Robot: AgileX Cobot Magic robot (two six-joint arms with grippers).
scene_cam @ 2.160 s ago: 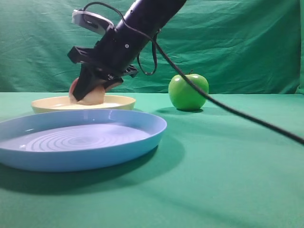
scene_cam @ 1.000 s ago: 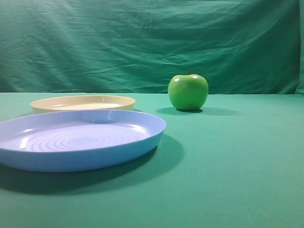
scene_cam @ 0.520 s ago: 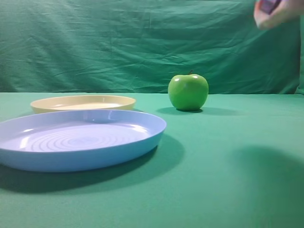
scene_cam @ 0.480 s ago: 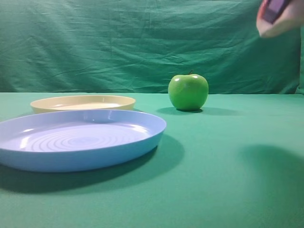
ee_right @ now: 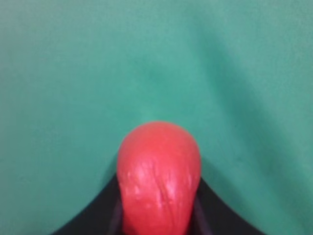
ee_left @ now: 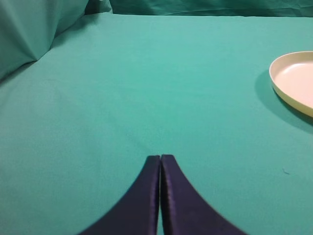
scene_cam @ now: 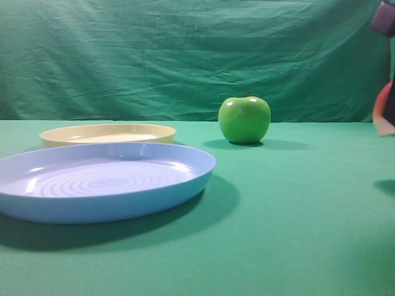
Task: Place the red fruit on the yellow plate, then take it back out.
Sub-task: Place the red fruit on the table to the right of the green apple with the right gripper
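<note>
The red fruit (ee_right: pixel 159 178) fills the lower middle of the right wrist view, held above the green cloth with my right gripper (ee_right: pixel 159 215) shut on it. In the exterior view only a sliver of the red fruit (scene_cam: pixel 382 108) shows at the far right edge, above the table. The yellow plate (scene_cam: pixel 108 133) lies at the back left with nothing on it, and its rim (ee_left: pixel 293 81) enters the left wrist view at the right. My left gripper (ee_left: pixel 160 159) hovers over bare cloth, its dark fingers pressed together with nothing between them.
A large light-blue plate (scene_cam: pixel 102 200) with concentric rings sits at the front left. A glossy green apple (scene_cam: pixel 244 119) stands at the back centre. Green cloth covers the table and hangs as a backdrop.
The right arm lifted the fruit off the yellow plate and left the view. It came back at the top right, then dropped lower along the right edge.
</note>
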